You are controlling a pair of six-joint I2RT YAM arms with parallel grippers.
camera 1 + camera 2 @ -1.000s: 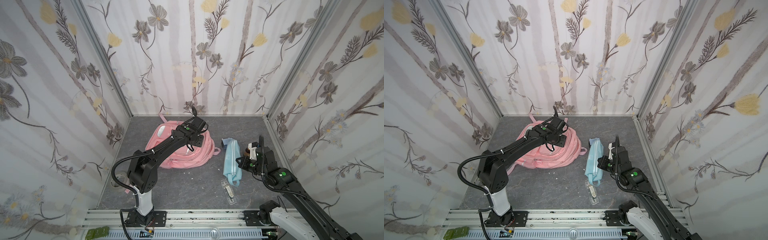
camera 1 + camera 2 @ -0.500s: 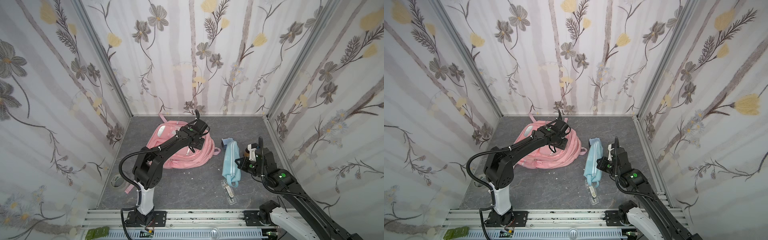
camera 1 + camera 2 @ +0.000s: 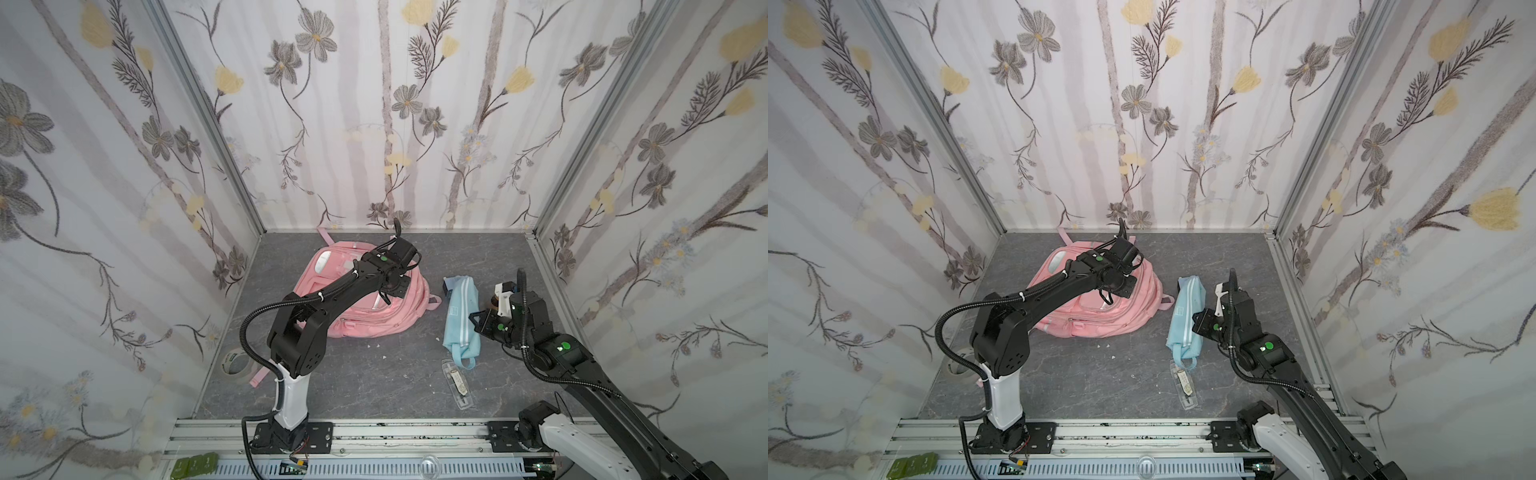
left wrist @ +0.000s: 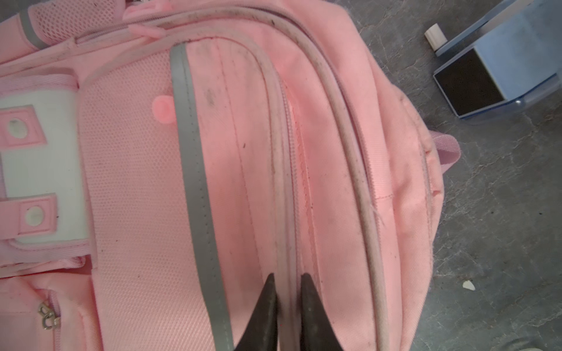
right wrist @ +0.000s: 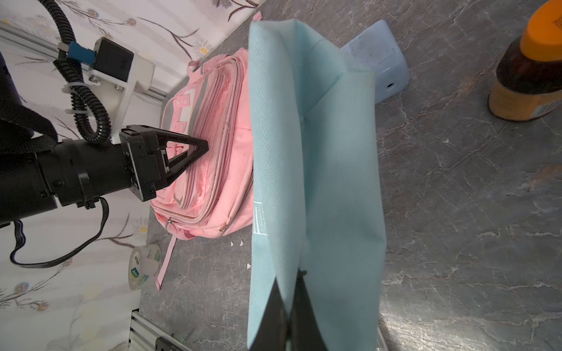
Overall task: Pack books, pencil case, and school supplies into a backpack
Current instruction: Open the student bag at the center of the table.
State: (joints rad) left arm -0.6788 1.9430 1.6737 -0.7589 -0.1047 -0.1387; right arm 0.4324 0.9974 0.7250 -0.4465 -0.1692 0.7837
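Note:
The pink backpack [image 3: 374, 320] lies flat on the grey floor in both top views [image 3: 1100, 324]. My left gripper [image 4: 287, 276] rests on its upper front, jaws nearly together and pinching a pale piping ridge beside a zip; the right wrist view shows its black fingertips [image 5: 205, 146] on the fabric. Right of the backpack lies the light-blue pencil case [image 3: 459, 320]. My right gripper [image 5: 289, 273] is shut on a fold of the pencil case [image 5: 316, 182]. A tape roll [image 3: 236, 363], a clear plastic case [image 3: 457, 384] and a pale-blue gadget [image 5: 380, 67] lie loose. The books are out of view.
A brown bottle with an orange cap [image 5: 529, 70] stands near the right wall behind my right wrist. Flowered walls [image 3: 124, 208] close in three sides. A metal rail [image 3: 374, 432] runs along the front edge. A loose pink strap [image 5: 165, 261] trails beside the tape roll.
My left gripper came down a little onto the backpack's top and its jaws closed onto the piping. The right arm and the pencil case have barely moved.

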